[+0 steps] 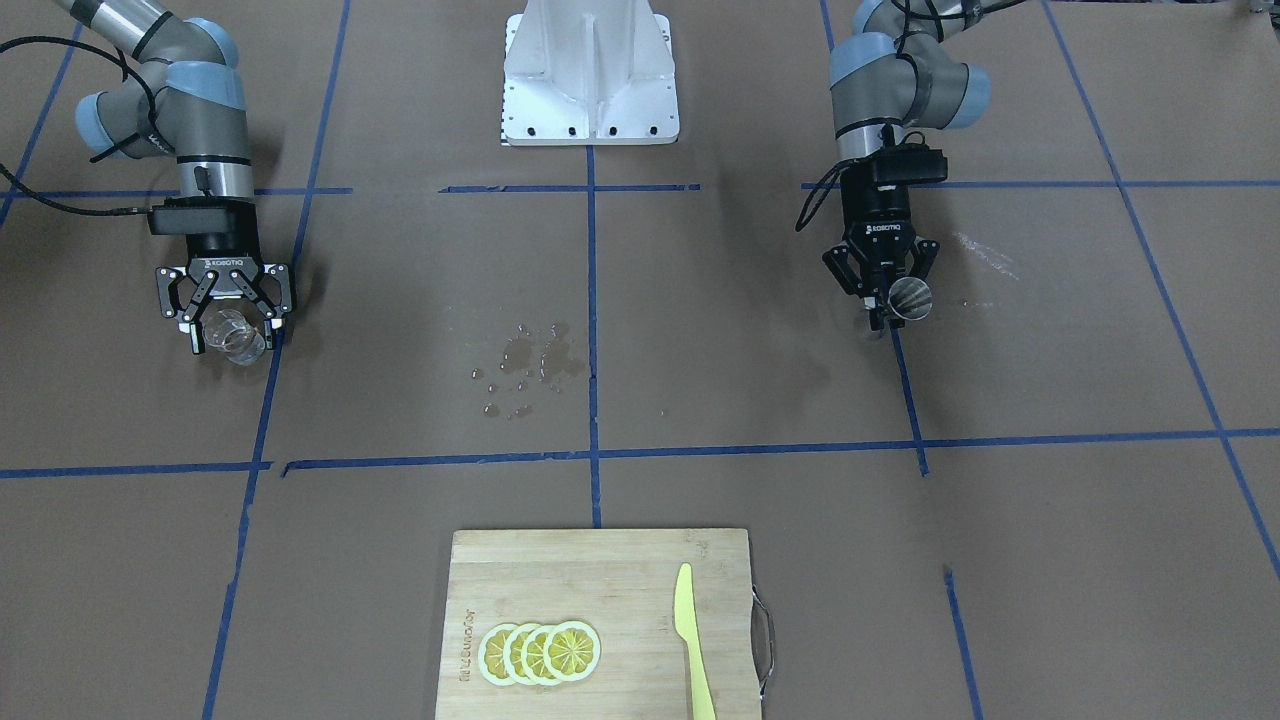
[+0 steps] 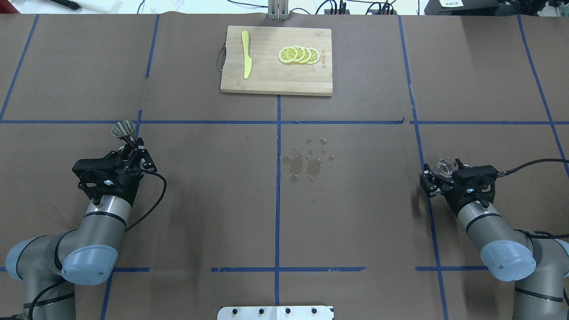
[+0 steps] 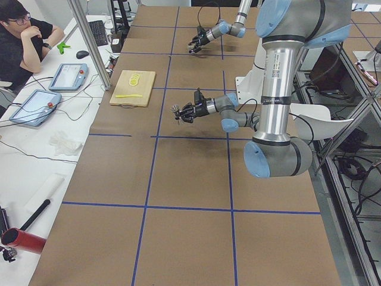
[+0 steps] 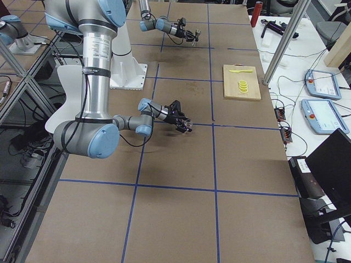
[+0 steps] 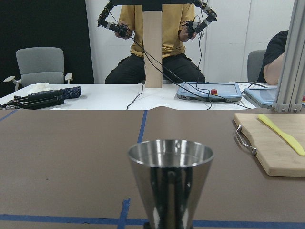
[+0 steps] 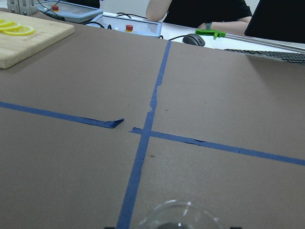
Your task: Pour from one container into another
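Status: only the jigger is in hand, nothing is lined up for a pour.

- My left gripper (image 2: pixel 132 145) has its fingers clamped low on the small grey metal hourglass jigger (image 2: pixel 121 129). It is upright and off the surface, towards the table's left edge.
- My right gripper (image 2: pixel 440 172) is closing its fingers round the small clear glass cup (image 2: pixel 445 165), towards the table's right edge.
- The two are well apart, with the whole middle of the table between them.

Contents:
- No liquid I can make out in the glass cup. The right wrist view shows only its clear rim at the bottom of the frame, so I'm not sure.
- The jigger's top cone reads as bare shiny metal on the left wrist view. Its wall hides the inside, so I can't tell.

A scatter of water drops and a damp patch (image 2: pixel 306 161) sits on the brown paper at the table's centre. It looks like spilled liquid. I can't tell from this whether the pour is done.

If it isn't, what's left: bring both to the centre, put the glass rim over the jigger mouth, then tilt. It's a small target, so spill risk is high.

A wooden cutting board (image 2: pixel 275 84) with lemon slices (image 2: pixel 298 54) and a yellow plastic knife (image 2: pixel 246 60) sits at the middle of the far edge, well apart from both arms.
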